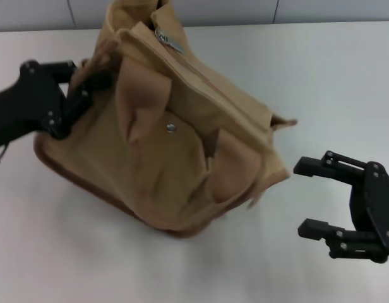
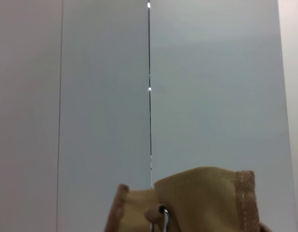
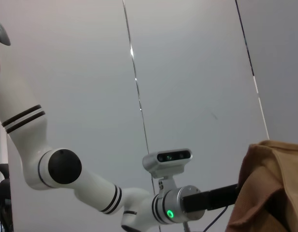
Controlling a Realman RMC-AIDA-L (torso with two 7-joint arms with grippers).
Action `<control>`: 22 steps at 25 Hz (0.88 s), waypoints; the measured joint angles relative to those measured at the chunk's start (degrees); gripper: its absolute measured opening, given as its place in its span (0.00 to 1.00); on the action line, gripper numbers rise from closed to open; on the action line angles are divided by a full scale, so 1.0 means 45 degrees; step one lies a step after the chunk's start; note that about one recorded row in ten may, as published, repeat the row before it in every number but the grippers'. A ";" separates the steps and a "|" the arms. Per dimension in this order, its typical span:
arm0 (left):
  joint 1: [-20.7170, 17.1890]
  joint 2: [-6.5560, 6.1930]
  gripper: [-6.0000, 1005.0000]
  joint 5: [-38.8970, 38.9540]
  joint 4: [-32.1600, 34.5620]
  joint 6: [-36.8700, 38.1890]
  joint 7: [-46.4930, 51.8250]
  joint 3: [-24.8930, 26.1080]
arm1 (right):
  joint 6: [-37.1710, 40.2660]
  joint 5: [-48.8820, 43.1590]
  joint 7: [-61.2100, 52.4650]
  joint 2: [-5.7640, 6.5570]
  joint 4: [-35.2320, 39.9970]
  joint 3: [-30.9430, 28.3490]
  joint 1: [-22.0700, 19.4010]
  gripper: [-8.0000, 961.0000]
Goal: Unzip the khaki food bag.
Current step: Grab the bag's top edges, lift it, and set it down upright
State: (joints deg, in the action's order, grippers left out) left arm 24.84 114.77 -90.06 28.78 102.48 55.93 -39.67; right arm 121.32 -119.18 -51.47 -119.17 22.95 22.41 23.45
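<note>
bag: boxy tan canvas food bag (image 1: 175, 151), frame centre, tipped; silver zipper pull (image 1: 170, 40) at top
left gripper (image 1: 77, 95): pinching bag's upper-left edge; contact visible in head and right wrist views
right gripper (image 1: 317, 196): lower right, jaws spread, holding nothing; its wrist view alone shows the left arm's white links (image 3: 86, 186)

The table (image 1: 321, 82) is white and smooth, and it runs back to a grey wall. One thing lies on it: the khaki food bag (image 1: 163, 164), a soft tan bag with brown edges. The bag sits on the table's left half and leans over (its zipper top points toward the back). A small round metal snap (image 1: 171, 127) shows on the bag's front.
</note>
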 joint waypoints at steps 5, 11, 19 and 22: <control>0.0424 -0.0230 0.09 -0.0001 0.0255 0.0196 -0.0149 0.0306 | -0.0512 0.0260 0.0094 -0.0001 -0.0505 0.0001 0.0331 0.83; 0.0439 0.0361 0.09 0.0407 0.1834 0.0785 -0.0259 0.0501 | -0.1598 0.1306 0.0076 -0.0002 -0.1340 0.0000 0.0724 0.83; 0.0351 0.0566 0.09 0.0190 0.1937 0.0770 -0.2038 -0.0235 | -0.2176 0.1891 0.0014 -0.0001 -0.1698 -0.0020 0.0940 0.83; 0.0040 0.0823 0.09 -0.0198 0.0974 0.0419 -0.4337 -0.0706 | -0.2435 0.2019 -0.0007 -0.0002 -0.1784 -0.0021 0.0966 0.83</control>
State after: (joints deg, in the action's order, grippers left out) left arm 25.02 118.48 -90.95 33.16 104.36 36.41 -42.84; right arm 110.36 -110.09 -51.50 -119.18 14.92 22.32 27.80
